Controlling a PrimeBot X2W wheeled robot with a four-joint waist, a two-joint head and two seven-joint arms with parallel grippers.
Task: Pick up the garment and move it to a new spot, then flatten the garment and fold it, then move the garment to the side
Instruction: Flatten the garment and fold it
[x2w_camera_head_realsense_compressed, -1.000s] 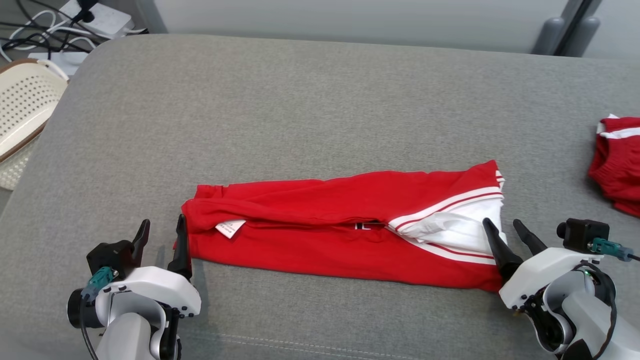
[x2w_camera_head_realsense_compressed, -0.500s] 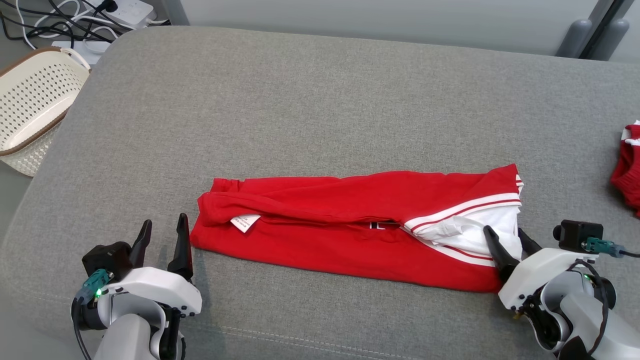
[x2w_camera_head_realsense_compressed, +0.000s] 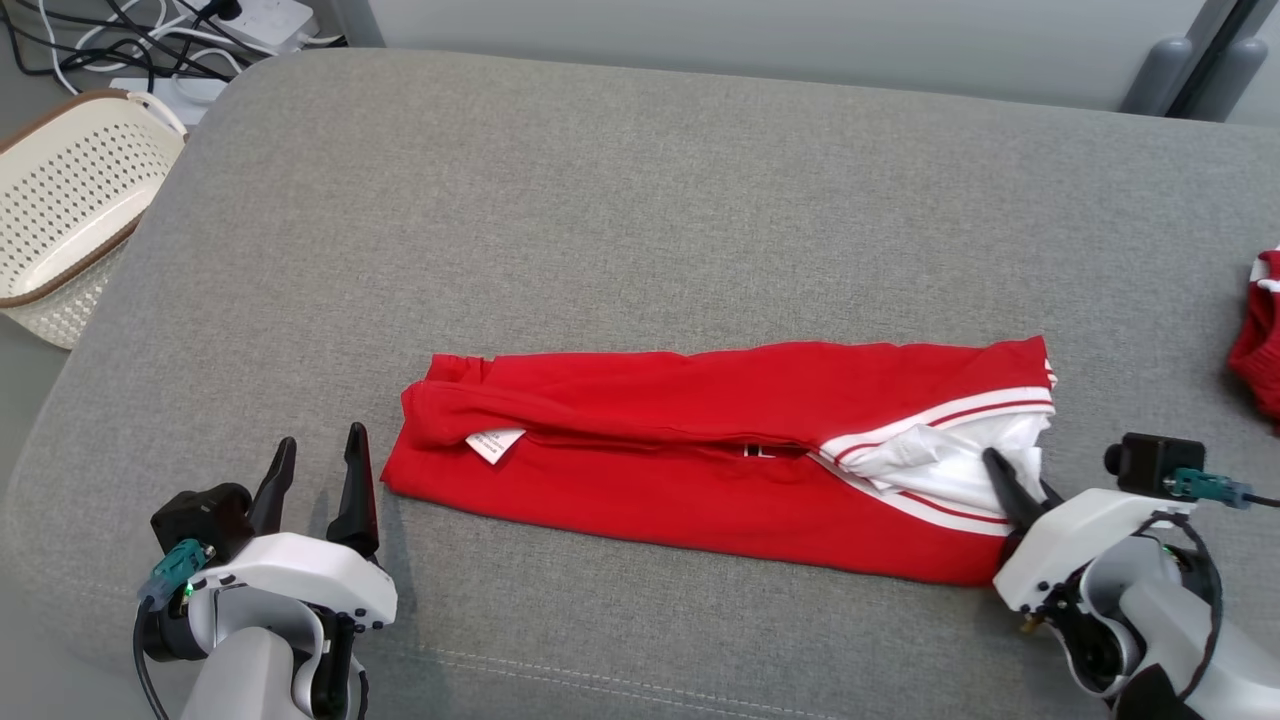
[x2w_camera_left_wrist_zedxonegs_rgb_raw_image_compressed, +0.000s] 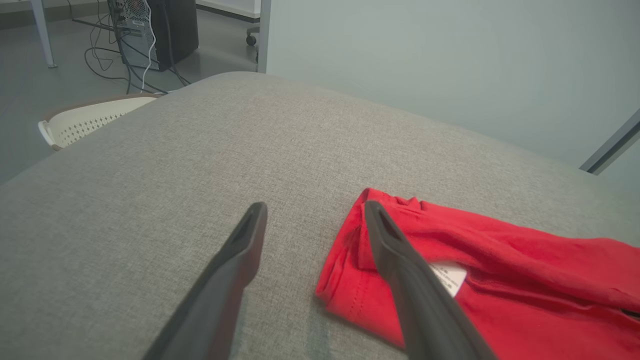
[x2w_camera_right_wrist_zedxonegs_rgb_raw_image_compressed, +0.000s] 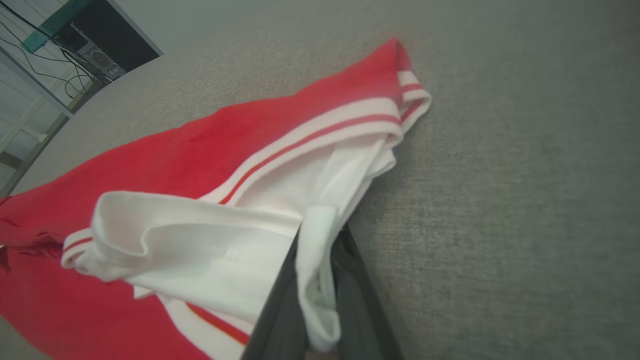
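Newly pinched, the red garment's (x2w_camera_head_realsense_compressed: 700, 470) white right-hand end sits between the right fingers (x2w_camera_head_realsense_compressed: 1003, 485), now closed on it. It lies folded lengthwise near the grey cushion's (x2w_camera_head_realsense_compressed: 640, 200) front edge. Beside its other end the left fingers (x2w_camera_head_realsense_compressed: 356, 490) gape empty, so a right-handed fold probably waits.

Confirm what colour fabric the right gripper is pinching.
White part of red garment; right wrist view shows best.

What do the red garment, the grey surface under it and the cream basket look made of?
The red garment: soft matte knit, likely cotton or polyester; creases limply, ribbed striped trim.
The grey surface: matte woven upholstery fabric, fine heathered weave.
The cream basket: probably moulded plastic; regular holes, brown rim.
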